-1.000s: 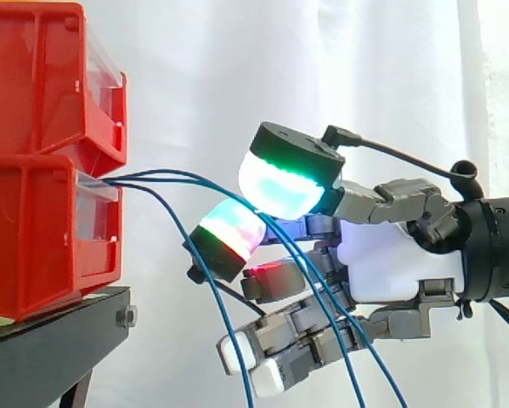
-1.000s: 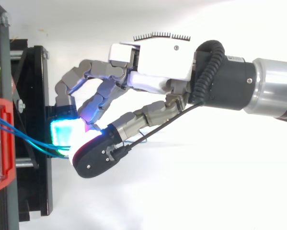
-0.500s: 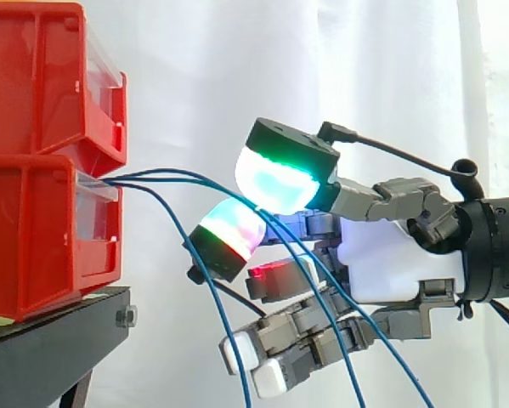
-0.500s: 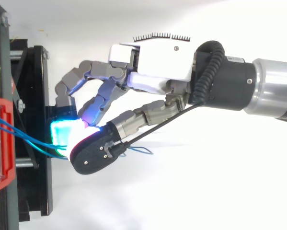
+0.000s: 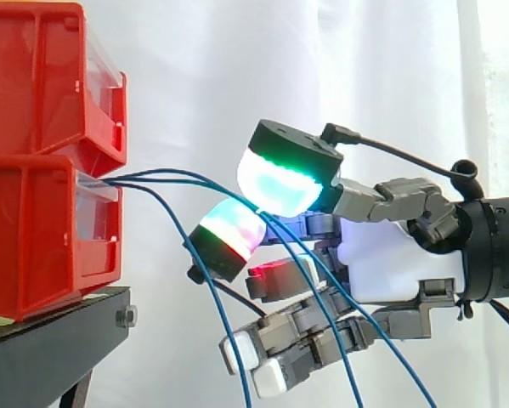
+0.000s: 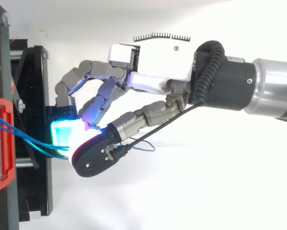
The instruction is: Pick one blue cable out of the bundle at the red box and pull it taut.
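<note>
Hand [image 5: 394, 263] sits right of red box [image 5: 33, 229], fingers curled, 2 glowing pads [image 5: 279, 183] nipping 2 blue cables [image 5: 165, 175] btw them. Cables run from box front to the pinch, then sag down past palm. 3rd blue strand [image 5: 213, 297] hangs loose just left of hand.

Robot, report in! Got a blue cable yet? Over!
Copy: robot hand pinching two blue cables between glowing pads. Cables slack, curving from red box, not taut yet. Nothing blocking; other blue cable droops alongside.

Black stand [image 5: 50, 348] btm left w/ bolt [image 5: 126, 317] on its front edge; white curtain [image 5: 237, 68] behind.
</note>
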